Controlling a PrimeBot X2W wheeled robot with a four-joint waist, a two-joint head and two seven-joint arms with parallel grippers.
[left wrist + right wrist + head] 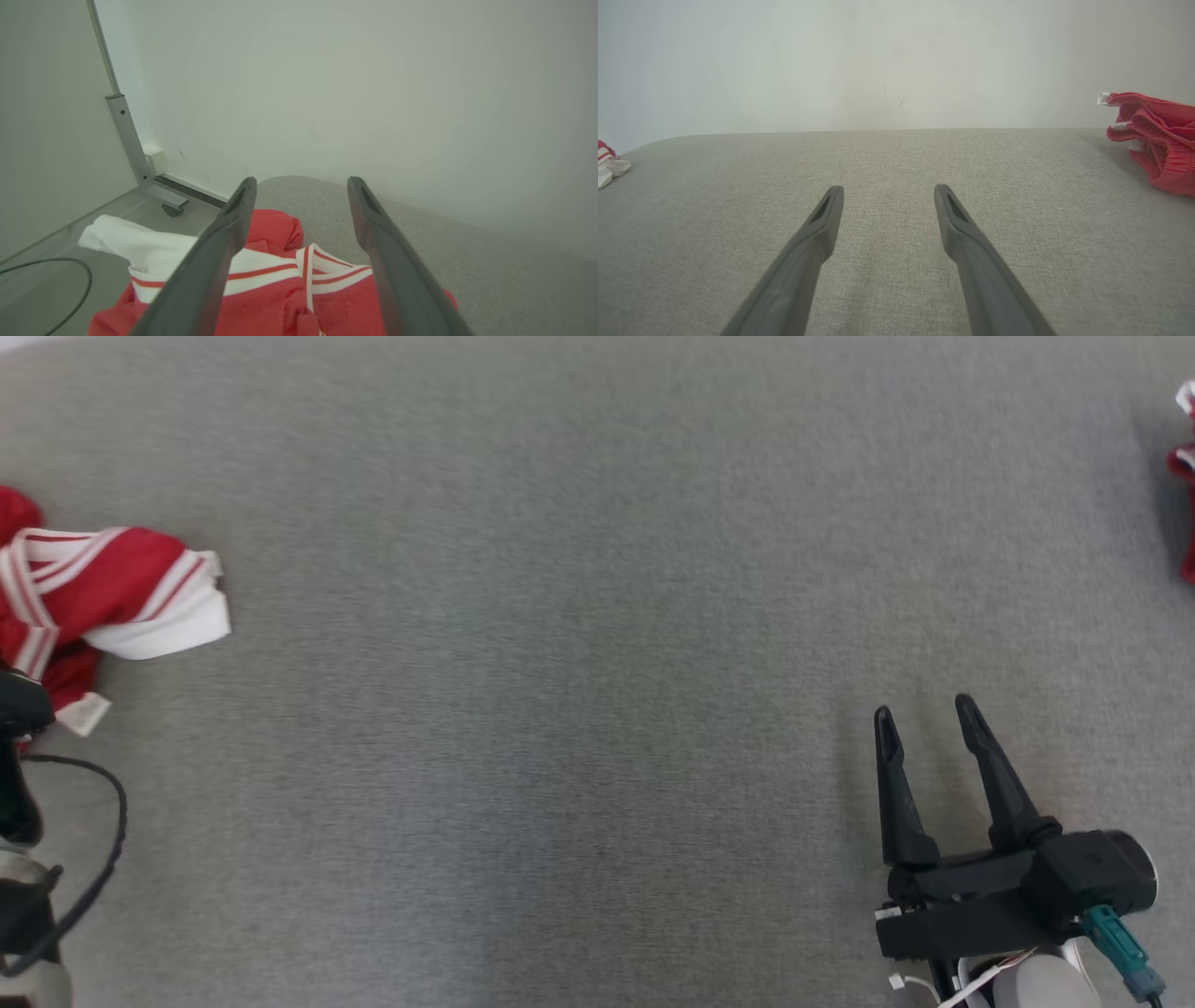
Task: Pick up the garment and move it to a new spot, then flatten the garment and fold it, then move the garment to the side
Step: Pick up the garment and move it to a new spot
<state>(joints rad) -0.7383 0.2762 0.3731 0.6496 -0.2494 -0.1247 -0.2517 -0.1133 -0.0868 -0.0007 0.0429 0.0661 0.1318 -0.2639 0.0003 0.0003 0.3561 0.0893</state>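
A crumpled red garment point(103, 588) with white stripes and a white hem lies at the left edge of the grey cloth table point(579, 644). In the left wrist view my left gripper point(301, 184) is open and level, well above the height of that garment point(275, 289), its two fingers spread over the striped part with nothing between them. My right gripper point(923, 709) stands open over bare cloth at the lower right, far from the garment. The right wrist view looks along the right gripper point(888, 189) and catches a corner of the garment point(607, 163) far left.
A second red garment point(1186, 504) lies bunched at the table's far right edge point(1162, 144). Beyond the table's left edge are a metal frame post point(126, 135), a floor cable point(70, 280) and a pale wall. A wide stretch of table lies between the arms.
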